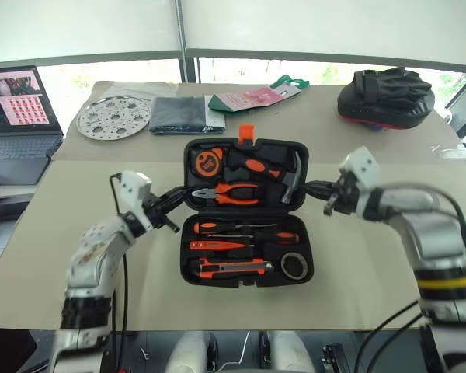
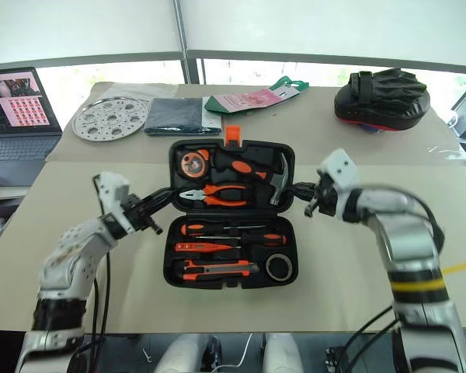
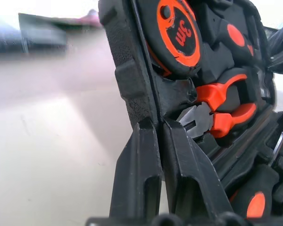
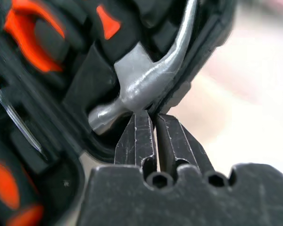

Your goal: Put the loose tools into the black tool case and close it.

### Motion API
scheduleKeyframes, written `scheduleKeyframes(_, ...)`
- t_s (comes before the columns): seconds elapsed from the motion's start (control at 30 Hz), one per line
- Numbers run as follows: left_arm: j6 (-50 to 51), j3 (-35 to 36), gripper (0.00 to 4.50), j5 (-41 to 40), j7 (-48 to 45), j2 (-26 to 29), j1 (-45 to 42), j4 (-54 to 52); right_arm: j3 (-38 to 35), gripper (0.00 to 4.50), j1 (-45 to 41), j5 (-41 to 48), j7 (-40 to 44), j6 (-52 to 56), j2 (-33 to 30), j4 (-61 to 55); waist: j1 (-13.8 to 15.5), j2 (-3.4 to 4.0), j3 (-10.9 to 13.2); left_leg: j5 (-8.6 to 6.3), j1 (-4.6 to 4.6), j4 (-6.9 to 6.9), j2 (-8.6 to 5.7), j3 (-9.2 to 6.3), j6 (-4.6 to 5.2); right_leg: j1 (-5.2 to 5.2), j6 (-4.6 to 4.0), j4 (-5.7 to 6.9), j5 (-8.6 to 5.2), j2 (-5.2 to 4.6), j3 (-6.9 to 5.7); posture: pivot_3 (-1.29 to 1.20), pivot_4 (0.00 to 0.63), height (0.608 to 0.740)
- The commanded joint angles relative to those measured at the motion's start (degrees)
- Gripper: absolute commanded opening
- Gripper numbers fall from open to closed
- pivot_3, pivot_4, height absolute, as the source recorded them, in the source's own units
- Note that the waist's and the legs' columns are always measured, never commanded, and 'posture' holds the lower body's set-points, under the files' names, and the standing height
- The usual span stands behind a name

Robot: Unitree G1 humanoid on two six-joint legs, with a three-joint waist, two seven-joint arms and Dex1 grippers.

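Currently the flat black plastic hinged tool case (image 1: 245, 210) lies open at the middle of the beige desk (image 1: 373, 264). Its far half carries a round orange tape measure (image 1: 205, 162), orange-handled pliers (image 1: 227, 193) and a steel-headed hammer (image 1: 292, 178), with a small orange latch (image 1: 246, 134) standing at the far edge.

Near half, tools seated in moulded slots: two long screwdrivers with black-and-orange handles (image 1: 245, 233), a small all-orange screwdriver (image 1: 217, 245), an orange-and-black utility knife (image 1: 231, 269) and a small black tape roll (image 1: 294, 266).

Left gripper (image 1: 183, 193): at the left edge of the far half, beside the pliers. In the left wrist view its black fingers (image 3: 137, 179) are pressed together, pinching the case rim between them.

Right gripper (image 1: 314, 186): at the right edge of the far half, next to the hammer. In the right wrist view its fingers (image 4: 137, 139) are drawn nearly together with their tips against the case rim just below the hammer head; I cannot tell whether the rim is actually gripped.

Elsewhere on the desk: a perforated round metal plate (image 1: 113, 117), a dark folded cloth (image 1: 179, 113), a black padded mitt with red trim (image 1: 385, 95), all well apart from the case. A laptop (image 1: 15, 116) sits off the left side.
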Motion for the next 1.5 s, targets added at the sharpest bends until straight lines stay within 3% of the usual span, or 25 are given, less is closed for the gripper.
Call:
scheduleKeyframes(0.03,-22.34,0.44,0.01,6.89,-5.20,3.95,5.45,0.07,-0.24,0.00,7.46,-12.40,-3.54,-29.79,-3.40,2.50,-0.08,0.00,0.00,0.00,0.12,-0.18,-0.03,0.10,0.00,0.02,0.00,-0.06,0.00,-0.02,0.06,0.00,0.150,0.740)
scheduleKeyframes(0.2,-36.55,-0.40,0.01,10.50,-5.73,6.00,9.42,4.10,-0.06,0.00,11.98,-19.58,-11.48,-44.02,-3.13,8.94,0.02,-0.04,0.01,0.01,0.47,-0.05,0.05,0.17,0.01,0.34,-0.08,-0.12,-0.06,-0.10,0.16,0.00,0.150,0.740)
scheduleKeyframes(0.27,-39.88,-0.06,0.80,11.47,-6.16,7.89,12.96,4.96,0.66,0.84,15.88,-19.06,-10.93,-44.78,-3.92,8.64,0.07,-0.04,0.00,0.01,0.54,-0.05,0.08,0.17,0.02,0.35,-0.16,-0.03,-0.02,-0.12,0.21,0.00,0.150,0.740)
scheduleKeyframes(0.3,-39.98,0.37,0.99,11.02,-6.37,8.68,14.48,5.58,0.42,1.02,17.55,-19.58,-11.02,-45.37,-4.75,9.11,0.14,-0.07,-0.01,0.01,0.55,-0.05,0.14,0.19,0.02,0.36,-0.20,-0.02,0.00,-0.11,0.22,0.00,0.150,0.740)
scheduleKeyframes(0.37,-36.06,0.73,1.88,8.78,-7.48,11.08,17.07,6.63,-1.44,1.82,20.10,-19.51,-11.52,-46.82,-6.66,10.52,0.27,-0.03,0.00,0.00,0.53,-0.06,0.23,0.21,0.04,0.29,-0.28,0.02,-0.03,-0.10,0.22,0.00,0.150,0.740)
scheduleKeyframes(0.47,-32.24,1.61,2.24,5.35,-7.83,12.64,17.45,7.41,-3.35,2.75,21.66,-16.23,-11.01,-46.94,-8.51,11.43,0.22,-0.02,0.03,-0.02,0.53,-0.03,0.30,0.33,0.11,0.24,-0.31,0.09,-0.03,-0.09,0.27,0.00,0.150,0.740)
scheduleKeyframes(0.53,-28.51,1.82,2.24,3.22,-8.66,13.61,16.87,7.35,-5.54,2.60,23.63,-10.12,-8.28,-44.14,-10.35,9.99,0.38,-0.06,0.04,-0.05,0.52,0.03,0.40,0.33,0.17,0.27,-0.38,0.03,0.02,-0.08,0.22,0.00,0.150,0.740)
scheduleKeyframes(0.63,-22.79,1.16,2.24,-0.19,-9.80,14.49,14.56,6.65,-8.44,1.88,29.62,0.21,-2.29,-36.31,-13.18,4.27,0.97,-0.04,0.04,-0.09,0.49,0.16,0.49,0.30,0.24,0.28,-0.40,0.10,0.03,-0.07,0.20,0.00,0.150,0.740)
scheduleKeyframes(0.67,-20.73,0.85,1.72,-0.96,-9.66,14.67,13.02,6.24,-9.03,1.49,32.33,2.79,-0.24,-34.74,-14.19,1.80,1.16,-0.03,0.03,-0.10,0.49,0.16,0.53,0.31,0.26,0.28,-0.40,0.11,0.03,-0.07,0.21,0.00,0.150,0.740)
scheduleKeyframes(0.7,-18.80,0.55,1.56,-1.37,-9.32,14.71,11.35,5.96,-9.67,1.19,35.05,5.12,1.65,-32.74,-15.05,-0.79,1.33,-0.02,0.04,-0.12,0.47,0.19,0.54,0.30,0.28,0.27,-0.41,0.11,0.03,-0.08,0.20,0.00,0.150,0.740)
scheduleKeyframes(0.8,-11.91,-1.34,0.35,-1.53,-8.22,14.41,5.67,5.26,-10.37,0.04,43.03,8.87,5.50,-24.95,-17.63,-9.88,1.53,-0.05,0.03,-0.15,0.41,0.28,0.60,0.24,0.33,0.30,-0.42,0.09,0.05,-0.04,0.13,0.00,0.150,0.740)
scheduleKeyframes(0.83,-9.45,-2.45,0.10,-1.20,-7.96,14.22,3.59,5.00,-9.97,0.00,44.84,8.73,6.18,-23.55,-17.97,-12.10,1.54,-0.05,0.02,-0.17,0.43,0.29,0.61,0.24,0.37,0.31,-0.42,0.09,0.06,-0.04,0.14,0.00,0.150,0.740)
scheduleKeyframes(1.1,3.77,-10.06,0.10,0.21,-10.78,14.44,-6.44,5.58,-0.45,0.00,42.63,3.49,4.86,-14.95,-13.40,-18.88,1.06,-0.13,0.00,-0.15,0.43,0.36,0.59,0.34,0.32,0.27,-0.38,0.10,0.09,0.12,0.22,0.00,0.150,0.740)
scheduleKeyframes(1.27,6.95,-15.94,0.10,5.05,-13.59,14.87,-10.31,9.63,8.41,0.00,34.04,-6.82,0.97,-9.99,-9.22,-17.34,0.80,-0.44,-0.07,-0.11,0.42,0.39,0.57,0.34,0.25,0.26,-0.40,0.09,0.08,0.24,0.24,0.00,0.150,0.740)
scheduleKeyframes(1.5,9.15,-14.42,0.10,3.66,-13.89,15.08,-6.23,5.82,8.26,0.00,22.49,-8.28,-1.72,-6.87,-4.04,-14.73,0.30,-0.74,-0.17,-0.01,0.46,0.39,0.81,0.36,0.07,0.22,-0.63,0.10,0.17,0.47,0.32,0.00,0.150,0.740)
